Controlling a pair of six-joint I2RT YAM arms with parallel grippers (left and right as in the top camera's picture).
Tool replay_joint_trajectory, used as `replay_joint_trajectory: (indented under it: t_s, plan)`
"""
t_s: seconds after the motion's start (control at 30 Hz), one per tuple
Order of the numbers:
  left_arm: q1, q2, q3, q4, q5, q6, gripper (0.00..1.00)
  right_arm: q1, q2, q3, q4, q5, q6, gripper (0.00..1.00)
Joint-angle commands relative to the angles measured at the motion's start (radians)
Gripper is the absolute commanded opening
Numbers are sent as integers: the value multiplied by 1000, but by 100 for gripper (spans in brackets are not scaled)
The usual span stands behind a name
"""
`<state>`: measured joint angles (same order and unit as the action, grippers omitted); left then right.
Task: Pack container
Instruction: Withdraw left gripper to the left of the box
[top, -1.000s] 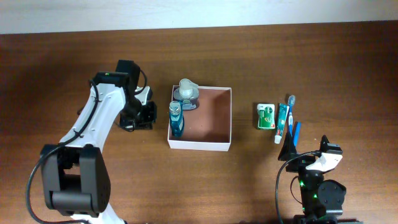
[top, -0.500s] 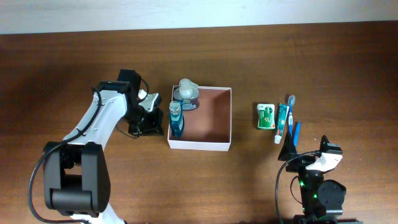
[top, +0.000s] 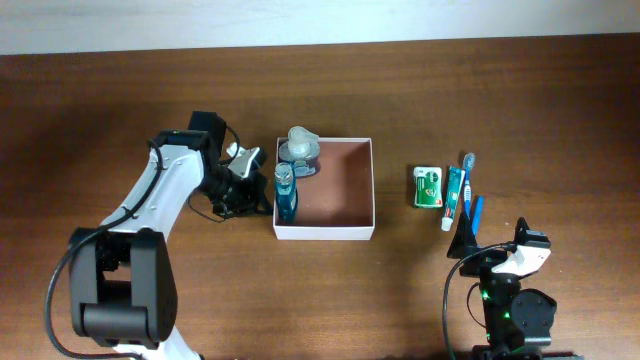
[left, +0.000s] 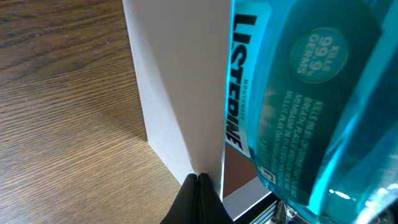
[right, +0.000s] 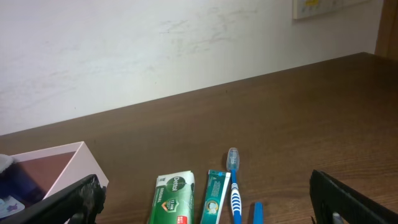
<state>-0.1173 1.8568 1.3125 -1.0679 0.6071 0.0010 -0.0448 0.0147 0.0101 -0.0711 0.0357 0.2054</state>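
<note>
The left gripper (top: 240, 190) has slid right to the left wall of the box (top: 324, 232), fingers together, and the box in the middle of the overhead view has shifted a bit right. A blue bottle (top: 286, 195) and a grey pot (top: 299, 150) sit in its left side. The soap (top: 428, 187), toothpaste (top: 455, 192) and toothbrush (top: 467, 162) lie outside at the right beside the wide-apart right gripper (top: 463, 238), so I think less than half is packed.

My left arm (top: 160, 195) wears white shells over black joints, a black cable (top: 55, 272) looping at its shoulder; my left hand (top: 248, 190) is black. My right arm (top: 515, 262) shows white and black, green lights (top: 487, 297) glowing on its base.
</note>
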Motion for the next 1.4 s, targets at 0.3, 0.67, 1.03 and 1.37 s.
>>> replay_joint_trajectory:
  t_s: [0.3, 0.67, 1.03, 1.37]
  plan:
    - [42, -4, -8, 37, -218, -34, 2, 5, -8, -5, -7, 2, -7, 98]
    - [121, -4, -8, 80, -406, -34, 99, 5, -8, -5, -7, 2, -7, 98]
    - [120, -4, -8, 85, -406, -34, 99, 5, -8, -5, -7, 2, -7, 98]
    - [120, -4, -8, 85, -406, -34, 99, 5, -8, -5, -7, 2, -7, 98]
